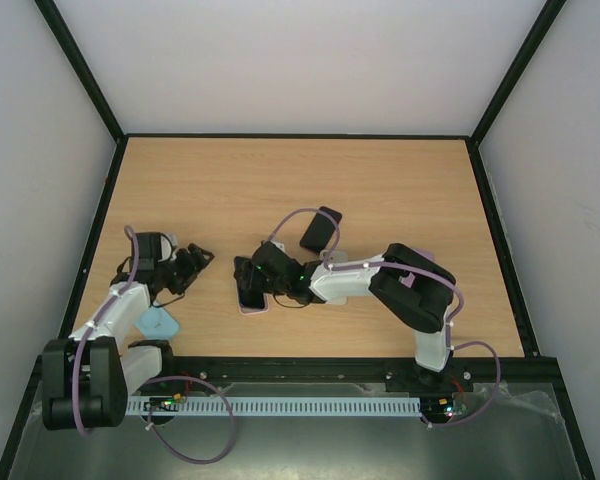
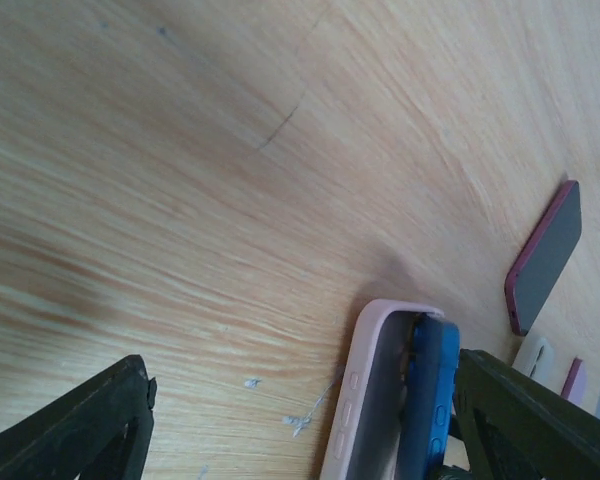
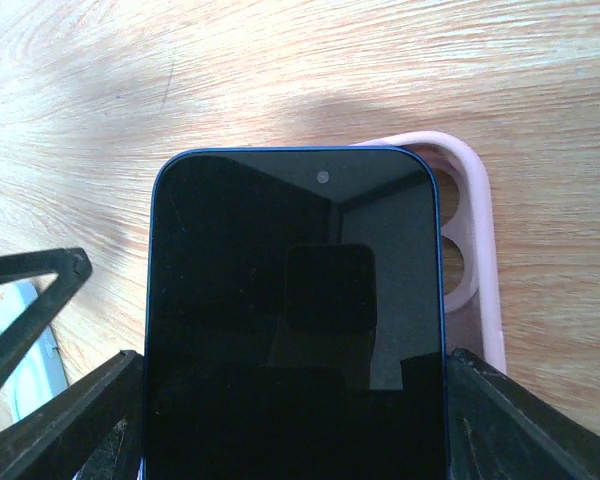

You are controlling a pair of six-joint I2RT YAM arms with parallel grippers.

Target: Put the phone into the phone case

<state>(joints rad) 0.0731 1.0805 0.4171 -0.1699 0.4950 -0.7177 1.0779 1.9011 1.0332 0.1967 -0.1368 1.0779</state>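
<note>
A blue-edged phone (image 3: 295, 320) with a black screen sits between my right gripper's (image 3: 295, 410) fingers, which are shut on its long sides. It is tilted, with one long edge down inside the open pink phone case (image 3: 472, 250) lying on the table. In the top view the right gripper (image 1: 248, 278) holds the phone over the pink case (image 1: 252, 306). In the left wrist view the phone (image 2: 430, 395) stands on edge in the case (image 2: 365, 395). My left gripper (image 1: 196, 260) is open and empty, just left of the case, fingers wide apart (image 2: 300, 440).
A second dark phone with a magenta edge (image 1: 320, 228) lies behind the case and also shows in the left wrist view (image 2: 545, 255). A light blue item (image 1: 160, 322) lies by the left arm. A white item (image 2: 535, 352) lies past the case.
</note>
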